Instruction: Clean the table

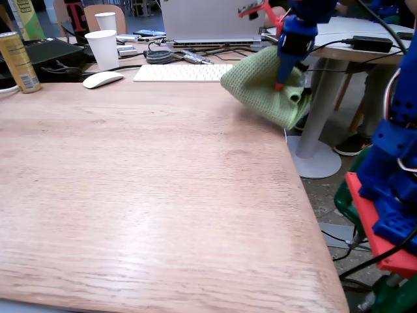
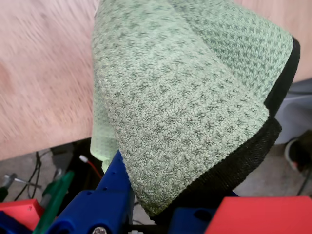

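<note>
Cloth held aloft at the bench's right edge — bench lies below and left.

The pincer (image 1: 281, 83) is closed on a green cloth (image 1: 264, 83), draped clear of the wood near the far right corner; the bench (image 1: 150, 195) spreads leftward and nearer — bare surface there.

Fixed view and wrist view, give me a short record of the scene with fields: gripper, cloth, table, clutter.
gripper: shut on the green cloth, over the table's far right corner
cloth: green cloth, waffle weave with a dark edge, draped over the gripper in the wrist view
table: light wood table, near part bare
clutter at far edge: yellow can, white cup, white mouse, white keyboard, laptop
</note>
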